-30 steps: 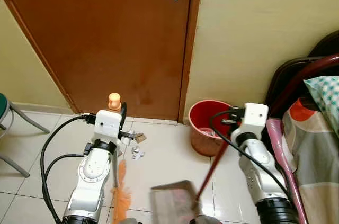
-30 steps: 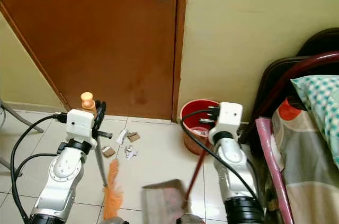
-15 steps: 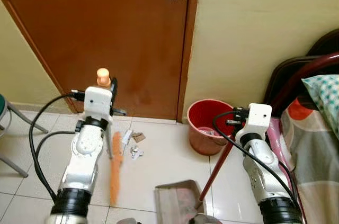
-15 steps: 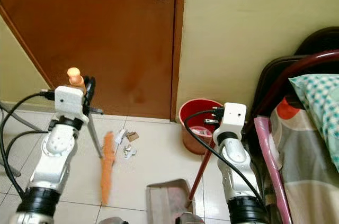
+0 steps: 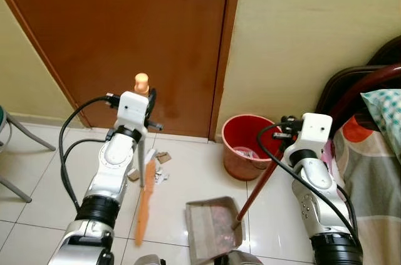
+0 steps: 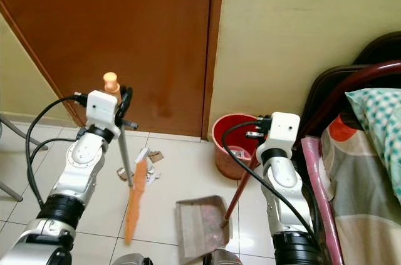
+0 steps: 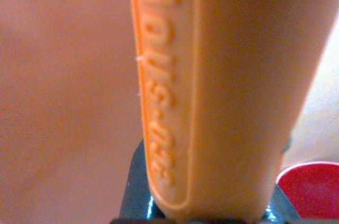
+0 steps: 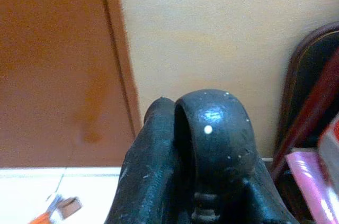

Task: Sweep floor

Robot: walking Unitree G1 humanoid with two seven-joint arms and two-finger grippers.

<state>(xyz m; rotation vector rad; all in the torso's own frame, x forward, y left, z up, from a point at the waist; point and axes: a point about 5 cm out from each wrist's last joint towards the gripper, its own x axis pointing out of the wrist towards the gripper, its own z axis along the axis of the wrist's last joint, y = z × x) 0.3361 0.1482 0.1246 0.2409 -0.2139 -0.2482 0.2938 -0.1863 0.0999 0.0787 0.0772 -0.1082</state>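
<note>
Left eye view: left gripper (image 5: 146,97), clamped on the broom (image 5: 143,205), has swung its bristles back beside the paper scraps (image 5: 160,166), at 9 o'clock from the dustpan (image 5: 212,227), whose handle the right gripper (image 5: 285,133) grips, so sweeping in looks next.

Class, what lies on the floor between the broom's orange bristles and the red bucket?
Paper and cardboard scraps on white tile, in the head views, between broom and bucket; the dustpan sits nearer the robot.

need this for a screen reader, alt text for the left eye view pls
The left end effector holds an orange broom by paper scraps on the tiled floor; the right end effector holds a dustpan. Behind stand a brown door and a red bucket.
</note>
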